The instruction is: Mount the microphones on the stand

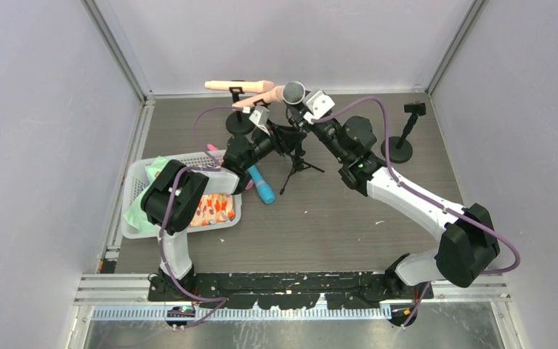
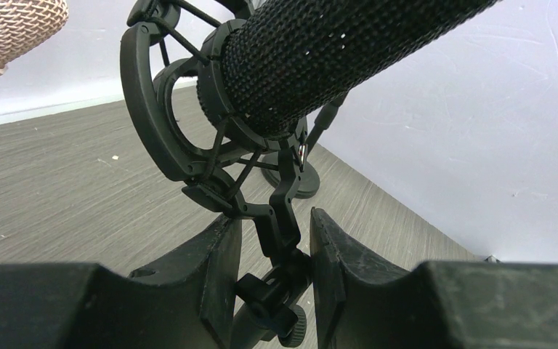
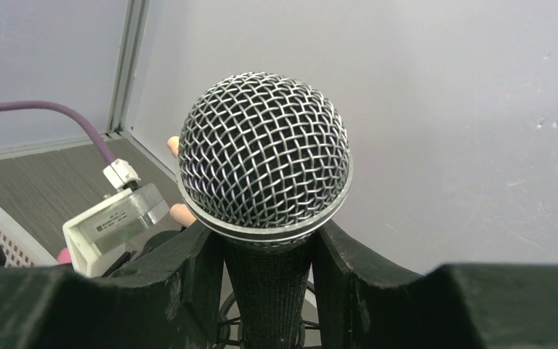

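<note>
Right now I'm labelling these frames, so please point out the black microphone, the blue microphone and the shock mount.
black microphone (image 3: 264, 156), right wrist view, on its silver mesh head.
blue microphone (image 1: 261, 185), top external view, mid body.
shock mount (image 2: 142, 109), left wrist view, outer ring.

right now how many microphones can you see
4: two peach ones at the back, black one in the right claw, blue one lying beside the basket. Left arm may hide others.

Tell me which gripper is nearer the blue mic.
Left. The left gripper clamps the mount stem just beyond the blue mic; the right gripper holds the black mic farther back, to the right.
</note>
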Controlling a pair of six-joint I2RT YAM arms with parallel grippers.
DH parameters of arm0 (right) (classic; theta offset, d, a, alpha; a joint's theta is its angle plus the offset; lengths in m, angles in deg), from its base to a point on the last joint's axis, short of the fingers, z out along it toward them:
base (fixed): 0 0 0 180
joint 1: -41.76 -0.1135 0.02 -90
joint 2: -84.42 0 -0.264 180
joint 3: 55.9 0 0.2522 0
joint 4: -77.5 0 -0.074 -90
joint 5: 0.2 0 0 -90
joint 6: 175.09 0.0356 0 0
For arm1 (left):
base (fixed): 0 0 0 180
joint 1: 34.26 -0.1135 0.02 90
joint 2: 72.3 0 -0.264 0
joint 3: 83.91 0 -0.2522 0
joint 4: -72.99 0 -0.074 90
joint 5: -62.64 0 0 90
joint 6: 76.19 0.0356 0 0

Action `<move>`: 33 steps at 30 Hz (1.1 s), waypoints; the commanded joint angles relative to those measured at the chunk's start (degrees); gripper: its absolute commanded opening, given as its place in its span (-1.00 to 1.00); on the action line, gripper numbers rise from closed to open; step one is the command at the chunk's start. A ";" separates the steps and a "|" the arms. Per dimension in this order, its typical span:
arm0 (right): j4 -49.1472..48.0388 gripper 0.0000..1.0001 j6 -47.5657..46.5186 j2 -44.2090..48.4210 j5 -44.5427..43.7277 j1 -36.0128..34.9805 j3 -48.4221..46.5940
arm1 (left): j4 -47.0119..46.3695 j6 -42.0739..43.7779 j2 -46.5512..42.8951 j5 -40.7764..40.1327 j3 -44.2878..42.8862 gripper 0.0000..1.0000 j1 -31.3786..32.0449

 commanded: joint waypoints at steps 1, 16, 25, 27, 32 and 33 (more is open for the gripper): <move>4.31 -0.90 -1.19 -0.15 -5.18 0.55 3.26 | 1.50 1.05 -0.96 5.15 1.14 -0.99 0.76; 14.99 -0.66 -6.01 -1.56 -12.09 0.59 5.57 | 1.12 1.04 -0.91 6.07 1.13 -0.99 0.84; 17.75 0.45 -2.28 2.11 -12.38 0.58 5.46 | 1.12 1.02 -0.66 5.67 1.04 -0.99 0.84; 19.04 0.55 -0.94 4.52 -10.81 0.55 5.14 | 1.12 0.99 -0.63 5.44 1.04 -0.99 0.83; 22.92 0.66 1.97 12.00 -7.63 0.55 4.90 | 1.14 0.92 -0.30 5.45 0.87 -0.99 0.84; 23.92 0.67 2.42 13.52 -6.54 0.61 4.74 | 1.12 0.90 -0.36 5.51 0.91 -0.99 0.84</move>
